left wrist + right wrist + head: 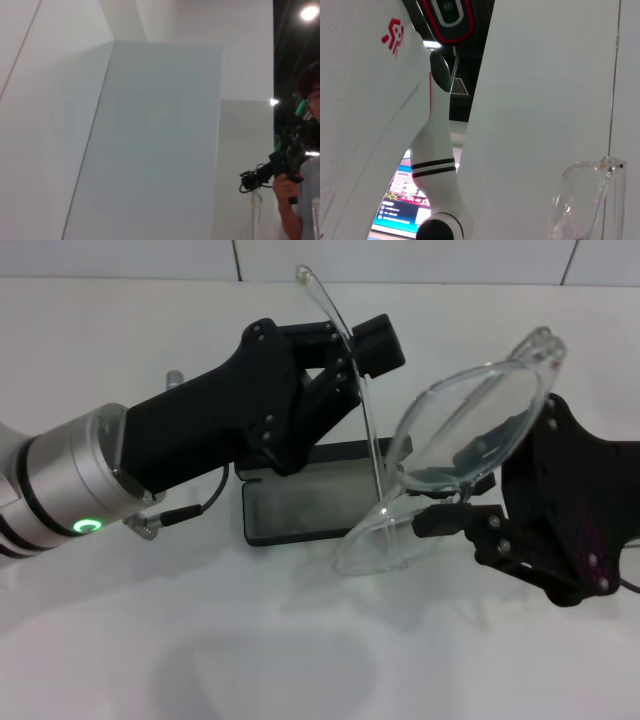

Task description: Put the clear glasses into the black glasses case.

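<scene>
The clear glasses (470, 435) hang in the air over the table, lens tilted up, between both grippers. My left gripper (348, 348) reaches in from the left and is shut on one thin clear arm, which sticks up past its fingers. My right gripper (455, 502) comes from the right and is shut on the bridge between the lenses. Part of the glasses (580, 200) also shows in the right wrist view. The black glasses case (300, 508) lies open on the table below and between the grippers, grey lining up, partly hidden by the left gripper.
The white table (200, 640) stretches toward me in front of the case. A white tiled wall (420, 260) rises at the back. The left wrist view shows white panels and a person (295, 165) holding a camera rig far off.
</scene>
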Controlling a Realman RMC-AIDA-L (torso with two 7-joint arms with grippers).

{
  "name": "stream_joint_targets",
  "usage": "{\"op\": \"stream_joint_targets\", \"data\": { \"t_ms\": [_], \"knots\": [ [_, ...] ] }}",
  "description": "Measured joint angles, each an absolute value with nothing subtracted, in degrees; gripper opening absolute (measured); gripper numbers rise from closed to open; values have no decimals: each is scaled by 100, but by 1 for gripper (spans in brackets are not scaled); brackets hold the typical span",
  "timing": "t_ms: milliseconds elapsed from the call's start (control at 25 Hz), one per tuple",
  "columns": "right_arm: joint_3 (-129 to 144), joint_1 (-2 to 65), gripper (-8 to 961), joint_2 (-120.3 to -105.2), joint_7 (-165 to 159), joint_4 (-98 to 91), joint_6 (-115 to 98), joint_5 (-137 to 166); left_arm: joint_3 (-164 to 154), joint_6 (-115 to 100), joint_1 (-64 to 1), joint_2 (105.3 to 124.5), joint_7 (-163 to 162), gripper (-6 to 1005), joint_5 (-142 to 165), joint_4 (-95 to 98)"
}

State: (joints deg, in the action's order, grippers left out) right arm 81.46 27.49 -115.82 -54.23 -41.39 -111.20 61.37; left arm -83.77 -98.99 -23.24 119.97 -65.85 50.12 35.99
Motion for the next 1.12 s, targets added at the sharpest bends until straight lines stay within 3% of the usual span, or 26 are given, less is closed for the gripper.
{"op": "stream_joint_targets", "data": {
  "t_ms": [1120],
  "knots": [
    [8246,2797,97,-11573,-5432,-4061,-10723,6134,-8735,-9905,-2347,11997,-6624,56,5003,3885]
  ]
}}
